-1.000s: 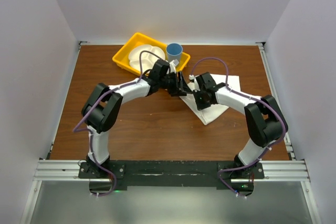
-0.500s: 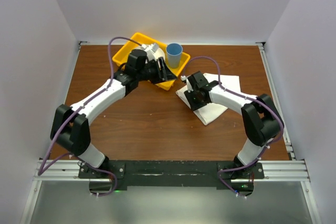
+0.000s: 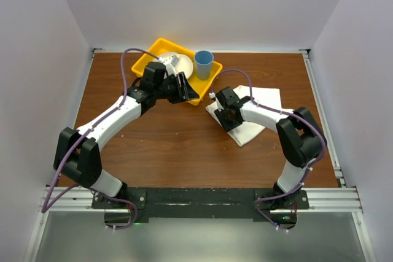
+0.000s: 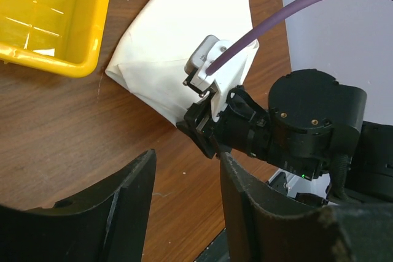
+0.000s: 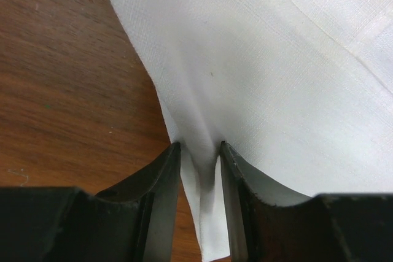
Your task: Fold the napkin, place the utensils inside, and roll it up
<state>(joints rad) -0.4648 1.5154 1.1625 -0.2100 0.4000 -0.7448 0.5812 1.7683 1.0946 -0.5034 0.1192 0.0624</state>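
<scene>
On the brown table [image 3: 172, 145], the folded white napkin [image 3: 263, 99] lies right of centre, near the yellow tray [image 3: 145, 64] at the far edge. My right gripper [image 5: 199, 151] stands slightly apart, a ridge of napkin between its fingers. My left gripper [image 4: 187, 154] hovers parted and empty beside the tray.

We see a brown wooden tabletop [image 3: 184, 145]. A folded white napkin [image 3: 265, 99] lies on its right half, one corner pointing to the near edge. A yellow tray [image 3: 146, 61] sits by the far edge, near the napkin but apart from it. A blue cup [image 3: 204, 64] stands at the tray's right corner, inside it.
</scene>
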